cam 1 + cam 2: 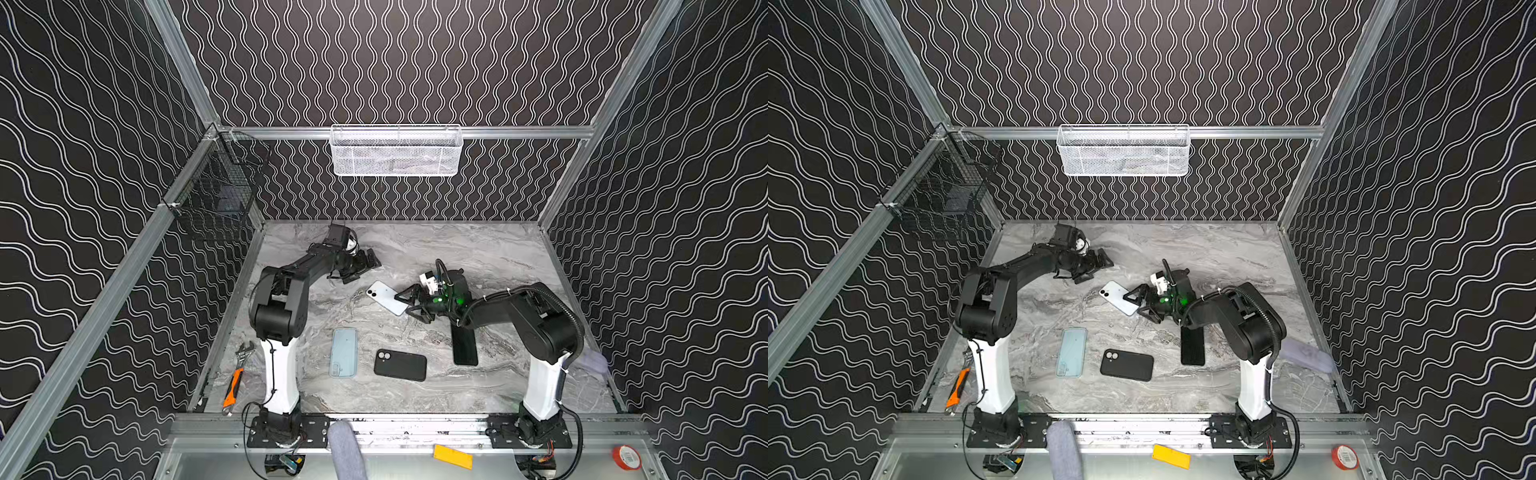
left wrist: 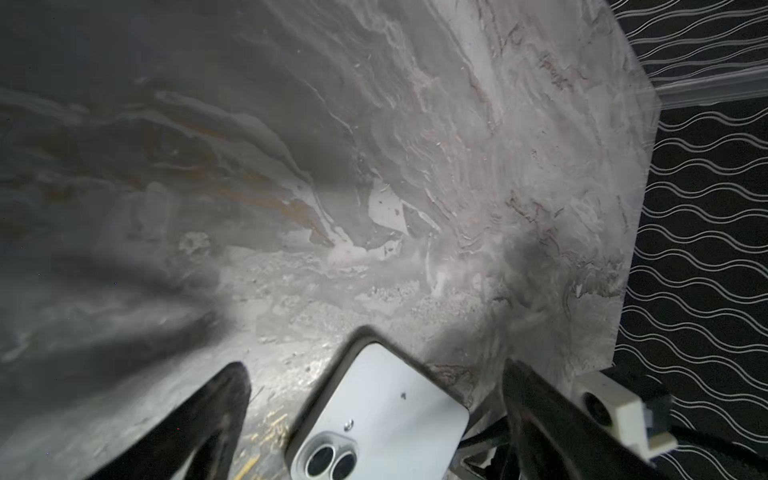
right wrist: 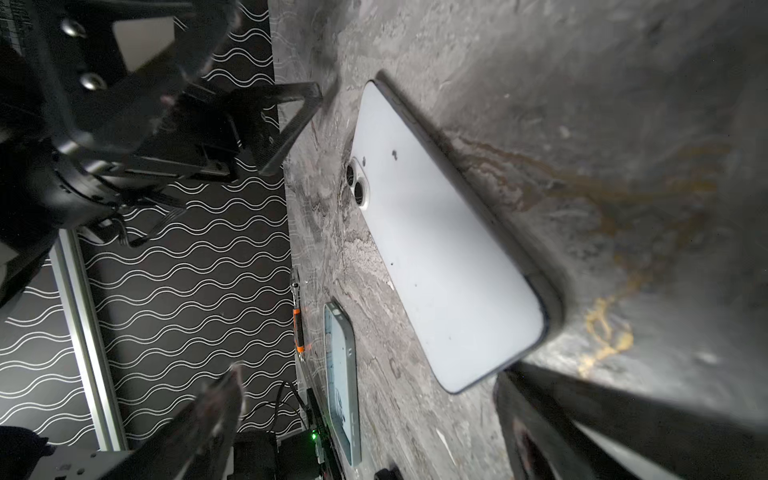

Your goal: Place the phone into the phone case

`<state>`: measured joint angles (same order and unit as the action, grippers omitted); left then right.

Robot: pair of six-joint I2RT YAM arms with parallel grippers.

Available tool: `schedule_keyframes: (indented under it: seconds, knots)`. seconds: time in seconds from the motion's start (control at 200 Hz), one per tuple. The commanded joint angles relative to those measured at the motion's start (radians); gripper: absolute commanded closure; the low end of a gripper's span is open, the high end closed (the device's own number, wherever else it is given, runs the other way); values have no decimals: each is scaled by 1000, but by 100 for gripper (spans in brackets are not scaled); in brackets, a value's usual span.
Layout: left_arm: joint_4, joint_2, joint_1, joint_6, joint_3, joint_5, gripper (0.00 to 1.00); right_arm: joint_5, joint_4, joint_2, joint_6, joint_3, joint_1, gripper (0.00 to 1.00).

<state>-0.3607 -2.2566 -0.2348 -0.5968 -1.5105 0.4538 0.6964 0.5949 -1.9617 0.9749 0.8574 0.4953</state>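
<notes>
The phone (image 1: 386, 297) (image 1: 1119, 297) is pale with two camera lenses and lies back up on the marble table. A pale blue clear phone case (image 1: 344, 352) (image 1: 1072, 352) lies flat nearer the front, apart from it. My right gripper (image 1: 409, 305) (image 1: 1138, 303) stands open, low at the phone's plain end. In the right wrist view that end of the phone (image 3: 436, 249) sits close to one finger (image 3: 540, 415), with the case (image 3: 343, 382) beyond. My left gripper (image 1: 363, 270) (image 2: 372, 374) is open just behind the phone's lens end (image 2: 382, 419), holding nothing.
A black cased phone (image 1: 400, 365) and a black slab (image 1: 464, 347) lie near the front, the slab under my right arm. An orange-handled wrench (image 1: 235, 378) lies by the left arm's base. A white mesh basket (image 1: 395, 149) and a black wire basket (image 1: 220, 195) hang on the walls.
</notes>
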Motion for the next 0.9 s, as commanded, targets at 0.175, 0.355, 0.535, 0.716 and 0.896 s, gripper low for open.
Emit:
schedule_keyframes:
  seconds: [0.175, 0.355, 0.535, 0.716, 0.896]
  knots:
    - [-23, -46, 2, 67, 4, 104, 1, -103, -181, -13, -34, 24, -1, 2]
    - [-6, -75, -6, 65, 8, 169, 1, -100, -178, -33, -30, 35, -1, 2]
    - [-46, -55, -15, 108, 27, 186, 1, -111, -191, -44, -36, 51, -2, 2]
    - [-34, -4, -15, 111, 95, 213, 1, -130, -221, -71, -45, 68, -2, 2]
    - [-5, 55, -15, 80, 165, 236, 1, -130, -210, -87, -42, 60, -4, 2]
